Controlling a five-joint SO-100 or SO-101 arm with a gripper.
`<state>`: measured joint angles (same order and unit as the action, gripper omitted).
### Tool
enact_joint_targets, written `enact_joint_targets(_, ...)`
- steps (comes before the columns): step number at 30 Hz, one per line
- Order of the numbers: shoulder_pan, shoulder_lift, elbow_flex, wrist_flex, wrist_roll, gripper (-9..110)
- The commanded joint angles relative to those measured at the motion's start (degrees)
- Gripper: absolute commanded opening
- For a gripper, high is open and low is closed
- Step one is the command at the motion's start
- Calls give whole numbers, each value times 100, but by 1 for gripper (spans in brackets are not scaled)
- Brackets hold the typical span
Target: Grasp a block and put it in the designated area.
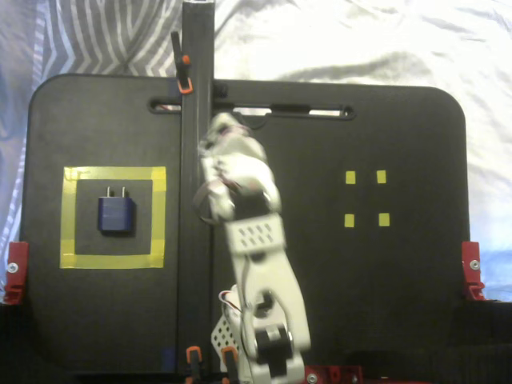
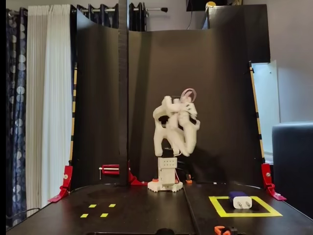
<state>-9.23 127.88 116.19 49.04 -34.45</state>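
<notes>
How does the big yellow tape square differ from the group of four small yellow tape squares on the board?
The big yellow tape square is one large outline; the four small yellow squares are solid patches. The big square has the navy block lying inside; nothing sits among the small ones. In the top-down fixed view they lie on opposite sides of the arm. Both are yellow tape.
</notes>
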Motion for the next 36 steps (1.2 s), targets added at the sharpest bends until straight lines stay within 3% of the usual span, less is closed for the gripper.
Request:
enact_joint_targets(1, 229, 519, 141, -149, 281, 0)
enact_joint_targets(13, 1107, 2021, 1441, -1055, 2162, 0)
enact_joint_targets(36, 1301, 5291, 5669, -2821, 2285, 0)
